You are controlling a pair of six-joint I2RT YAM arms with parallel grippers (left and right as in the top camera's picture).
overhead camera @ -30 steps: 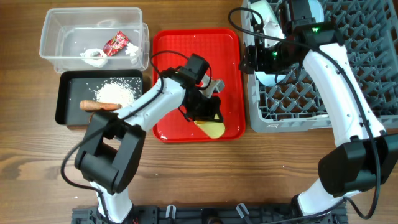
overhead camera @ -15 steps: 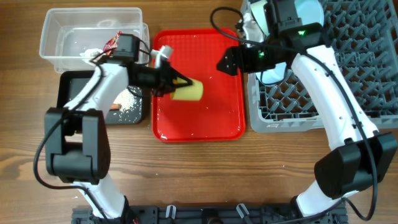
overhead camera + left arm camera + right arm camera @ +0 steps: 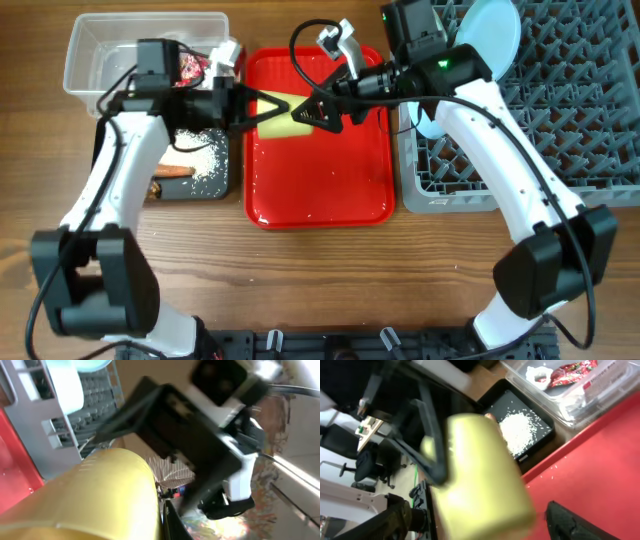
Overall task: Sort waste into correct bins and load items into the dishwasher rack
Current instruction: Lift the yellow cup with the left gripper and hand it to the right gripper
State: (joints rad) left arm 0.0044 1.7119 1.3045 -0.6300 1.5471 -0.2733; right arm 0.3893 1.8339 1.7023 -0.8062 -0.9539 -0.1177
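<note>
My left gripper [image 3: 262, 108] is shut on the small yellow cup [image 3: 278, 110] and holds it on its side above the back of the red tray [image 3: 320, 180]. My right gripper [image 3: 318, 110] is open, with its fingers spread on either side of the cup's free end. In the right wrist view the cup [image 3: 480, 480] fills the gap between my open right fingers [image 3: 480, 520]. The cup also fills the lower left of the left wrist view [image 3: 90, 495]. The grey rack [image 3: 560, 130] holds the light-blue plate [image 3: 490, 35] upright and a pale bowl [image 3: 425, 125].
The clear tub [image 3: 90, 60] at the back left holds the red wrapper [image 3: 572, 370] and crumpled white paper [image 3: 538, 373]. The black tub [image 3: 105, 150] in front of it holds rice [image 3: 205, 160] and the carrot [image 3: 172, 171]. The red tray carries a few scattered rice grains.
My left gripper lifted the yellow cup off the tray's front and carried it to the back left. My right arm swung from the rack leftward over the tray to the cup.
</note>
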